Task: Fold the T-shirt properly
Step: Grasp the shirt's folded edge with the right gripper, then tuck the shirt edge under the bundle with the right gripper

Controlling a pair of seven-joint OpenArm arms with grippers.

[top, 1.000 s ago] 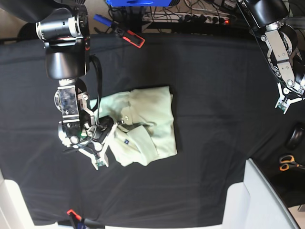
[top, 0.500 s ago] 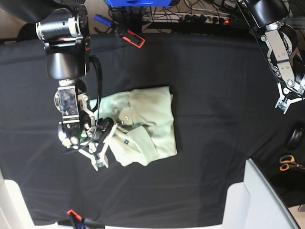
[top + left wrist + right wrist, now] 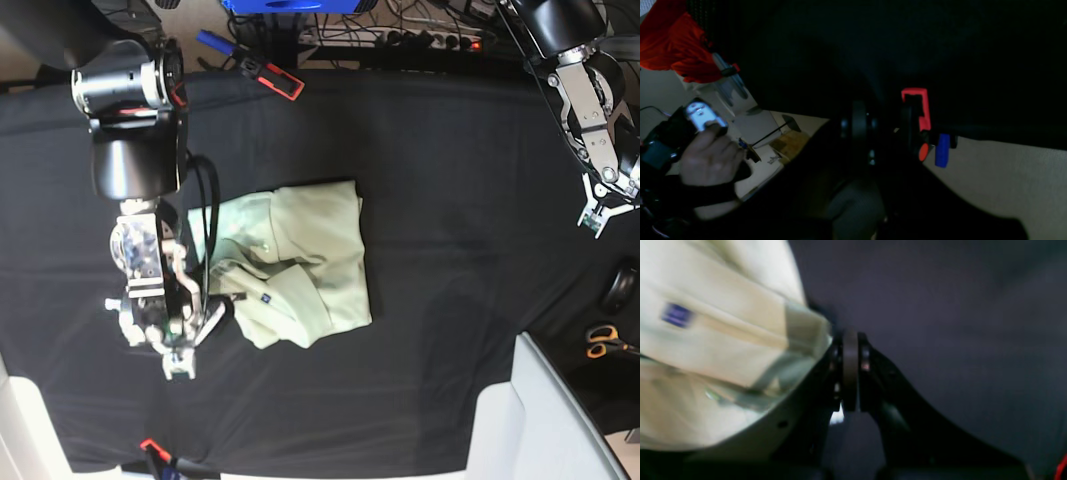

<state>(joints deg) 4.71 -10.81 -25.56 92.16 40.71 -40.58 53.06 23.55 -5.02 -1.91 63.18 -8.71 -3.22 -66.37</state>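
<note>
T-shirt (image 3: 300, 262) on table cover (image 3: 450, 200), scissors (image 3: 603, 342) right

we see a table under a black cover (image 3: 450, 180) that spreads almost edge to edge. on it, left of the middle, lies the t-shirt (image 3: 300, 265), pale mint green and folded into a rough, rumpled block, its small blue tag (image 3: 262, 296) facing up near the lower left. a red clamp (image 3: 282, 80) bites the cover's far edge, and another (image 3: 152, 447) sits at the near edge.

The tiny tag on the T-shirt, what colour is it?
Blue, on the pale mint-green T-shirt; the tag shows best in the right wrist view.
</note>
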